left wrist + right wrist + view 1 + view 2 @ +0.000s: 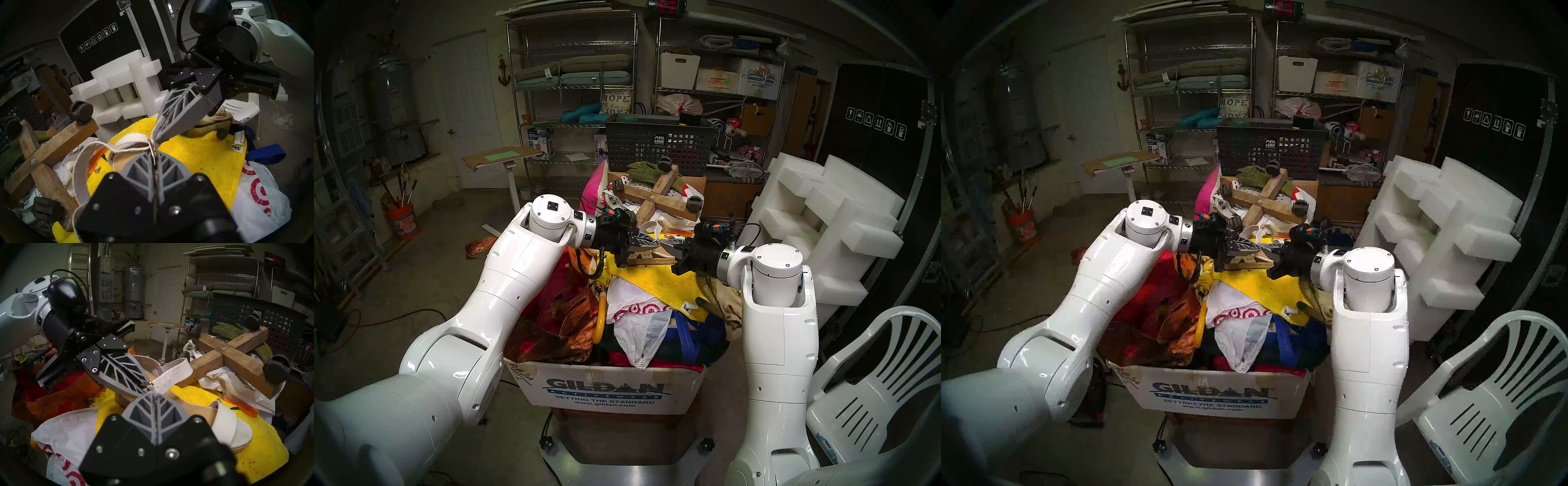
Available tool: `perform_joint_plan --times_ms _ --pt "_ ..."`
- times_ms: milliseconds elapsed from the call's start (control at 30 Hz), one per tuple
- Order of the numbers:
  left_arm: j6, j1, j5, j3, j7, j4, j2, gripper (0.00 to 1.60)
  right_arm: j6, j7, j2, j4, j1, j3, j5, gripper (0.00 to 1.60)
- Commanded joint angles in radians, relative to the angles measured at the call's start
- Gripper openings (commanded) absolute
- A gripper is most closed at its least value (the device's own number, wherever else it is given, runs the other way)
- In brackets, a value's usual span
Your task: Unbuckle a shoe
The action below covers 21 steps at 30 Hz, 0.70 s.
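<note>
- The shoe (pixel 195 414) lies on a yellow towel (pixel 254 443) on top of a heap of bags and cloth in a cardboard box (pixel 605 390); in the right wrist view its wide toe band sits at about 4 o'clock from the middle of the view.
- The ankle strap (pixel 171 377) runs up toward 1 o'clock from the small metal buckle (pixel 147 383), its punched holes showing.
- The left hand (pixel 153 162) is clamped narrow on the buckle, whose metal frame stands up between its grey fingers.
- The right hand (pixel 153 394) is pinched shut on the strap just beside the buckle; the two hands meet tip to tip.
- Judged step: the unfastening itself is in hand, with the buckle pinned and the strap gripped. I cannot tell whether the prong has left its hole.
- The next move likely calls for the right hand to draw the strap back through the frame while the left holds the buckle steady, so the shoe does not slide on the soft pile.
- Beyond the shoe, at about 2 o'clock in that view, lies a wooden cross with caster wheels (pixel 237 355).
</note>
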Motion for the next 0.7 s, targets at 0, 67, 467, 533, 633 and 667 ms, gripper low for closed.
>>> perform_joint_plan --times_ms 0,67,467,533,633,667 --pt "-0.001 -0.018 -0.001 0.000 -0.007 0.003 -0.001 0.00 0.005 -0.009 0.007 -0.024 0.017 0.000 -0.012 0.00" --pt "-0.004 -0.021 -0.001 0.000 -0.011 0.010 -0.003 0.00 0.005 -0.009 0.006 -0.025 0.017 0.000 -0.016 0.00" --pt "-0.026 -0.027 -0.002 -0.007 -0.024 0.033 0.004 0.00 0.007 -0.013 0.002 -0.030 0.018 -0.004 -0.040 0.00" --pt "-0.029 -0.027 -0.002 -0.008 -0.026 0.034 0.007 0.00 0.008 -0.013 0.001 -0.034 0.017 -0.005 -0.043 0.00" --pt "-0.032 -0.026 -0.004 -0.011 -0.029 0.034 0.011 0.00 0.009 -0.013 -0.001 -0.042 0.016 -0.007 -0.049 0.00" --pt "-0.033 -0.026 -0.005 -0.012 -0.030 0.034 0.012 0.00 0.009 -0.013 -0.001 -0.043 0.015 -0.007 -0.050 0.00"
